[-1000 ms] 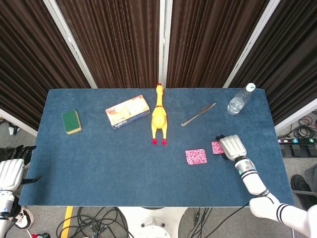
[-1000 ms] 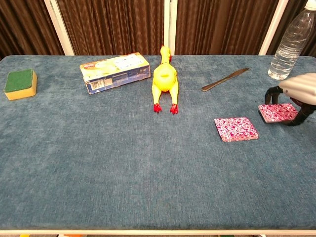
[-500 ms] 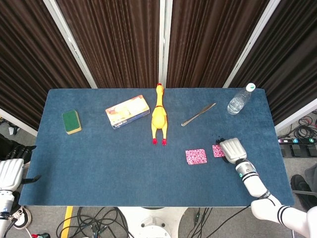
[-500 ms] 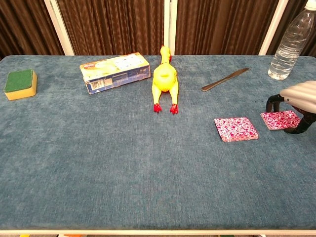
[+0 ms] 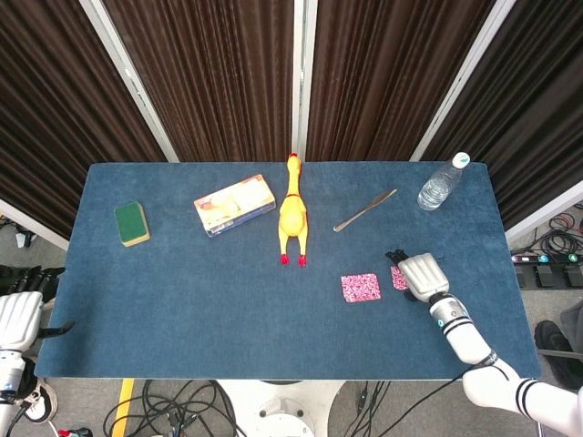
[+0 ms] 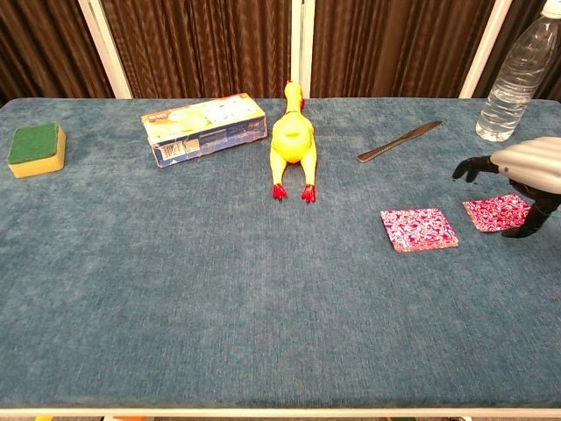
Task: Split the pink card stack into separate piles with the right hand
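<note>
Two pink patterned card piles lie on the blue table. The larger pile [image 5: 361, 287] [image 6: 419, 229] sits alone, right of the middle. The smaller pile [image 6: 495, 211] lies flat just to its right, and in the head view this smaller pile [image 5: 398, 279] is half hidden under my right hand [image 5: 419, 275]. In the chest view my right hand [image 6: 526, 171] hovers over that pile with its fingers spread and lifted, one dark fingertip [image 6: 515, 231] down at the card's right edge. My left hand [image 5: 16, 319] hangs off the table's near left corner, holding nothing.
A yellow rubber chicken [image 5: 291, 214] lies mid-table, a butter knife [image 5: 364, 210] to its right and a water bottle [image 5: 442, 186] at the far right. A flat box [image 5: 234, 205] and a green-and-yellow sponge [image 5: 131, 223] sit on the left.
My right hand moved toward the near side and set the small pink pile down on the table, then spread and lifted its fingers off it. The left hand stayed put.
</note>
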### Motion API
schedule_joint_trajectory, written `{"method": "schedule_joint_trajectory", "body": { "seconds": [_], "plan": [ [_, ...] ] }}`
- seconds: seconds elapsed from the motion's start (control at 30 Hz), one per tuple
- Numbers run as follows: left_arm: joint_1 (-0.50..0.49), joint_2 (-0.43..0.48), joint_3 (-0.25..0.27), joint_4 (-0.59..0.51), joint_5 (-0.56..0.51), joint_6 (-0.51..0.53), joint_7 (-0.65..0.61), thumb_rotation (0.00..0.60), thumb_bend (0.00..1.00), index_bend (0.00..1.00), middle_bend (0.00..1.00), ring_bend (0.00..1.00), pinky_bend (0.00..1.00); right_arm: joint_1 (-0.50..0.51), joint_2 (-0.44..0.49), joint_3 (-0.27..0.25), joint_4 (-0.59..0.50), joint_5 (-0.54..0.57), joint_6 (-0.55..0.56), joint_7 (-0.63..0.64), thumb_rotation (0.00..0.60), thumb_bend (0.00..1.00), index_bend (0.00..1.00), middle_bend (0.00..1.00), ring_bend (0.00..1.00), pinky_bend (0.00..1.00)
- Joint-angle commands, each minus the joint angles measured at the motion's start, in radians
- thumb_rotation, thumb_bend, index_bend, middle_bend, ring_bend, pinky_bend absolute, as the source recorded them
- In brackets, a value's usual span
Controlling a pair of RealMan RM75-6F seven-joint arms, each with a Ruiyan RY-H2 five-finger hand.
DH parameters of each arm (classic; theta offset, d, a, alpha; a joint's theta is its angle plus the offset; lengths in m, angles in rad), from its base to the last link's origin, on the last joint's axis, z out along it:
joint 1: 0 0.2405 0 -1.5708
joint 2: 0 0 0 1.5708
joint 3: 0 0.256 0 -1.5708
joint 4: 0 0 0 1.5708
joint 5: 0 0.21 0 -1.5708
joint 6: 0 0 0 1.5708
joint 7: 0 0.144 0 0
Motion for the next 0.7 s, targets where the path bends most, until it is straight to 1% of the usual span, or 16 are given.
{"method": "schedule_joint_trajectory", "body": {
  "seconds": [0.03,0.23,0.5,0.7],
  "plan": [
    [-0.001,0.002,0.000,-0.004,0.002,0.001,0.002,0.600,0.03,0.15,0.15,0.08,0.20,0.015,0.004,0.018,-0.066,-0.009,0.022,-0.040,0.600,0.08,0.15,0.21,0.80,0.97],
    [-0.001,0.012,-0.001,-0.011,-0.006,-0.006,0.001,0.600,0.03,0.15,0.15,0.08,0.20,0.051,-0.040,0.035,-0.110,0.051,-0.005,-0.141,0.600,0.07,0.17,0.24,0.80,0.97],
    [-0.001,0.023,-0.005,-0.018,-0.018,-0.017,-0.020,0.600,0.03,0.15,0.15,0.08,0.19,0.094,-0.069,0.036,-0.173,0.148,-0.033,-0.271,0.600,0.06,0.21,0.27,0.80,0.97],
    [-0.001,0.039,-0.008,-0.027,-0.010,-0.012,-0.043,0.600,0.03,0.15,0.15,0.08,0.18,0.115,-0.079,0.032,-0.212,0.201,-0.014,-0.344,0.600,0.06,0.22,0.28,0.80,0.97]
  ]
}}
